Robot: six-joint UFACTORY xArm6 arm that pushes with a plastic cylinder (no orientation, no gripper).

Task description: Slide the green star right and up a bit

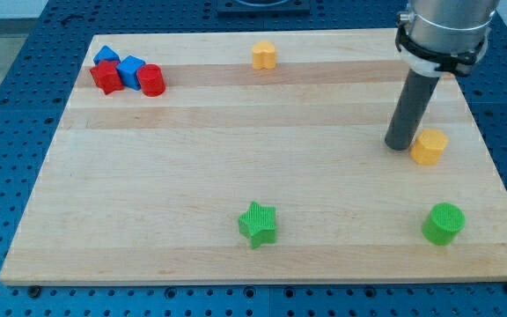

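Observation:
The green star [258, 223] lies on the wooden board [236, 132] near the view's bottom, a little right of centre. My tip [400, 143] stands at the view's right, far up and right of the star. It is right beside the left edge of a yellow hexagonal block [429, 146], touching or nearly so.
A green cylinder [444, 223] sits at the bottom right. A yellow block [264, 55] is at the top centre. At the top left a cluster holds two blue blocks [130, 69], a red star-like block [106, 77] and a red cylinder [151, 80].

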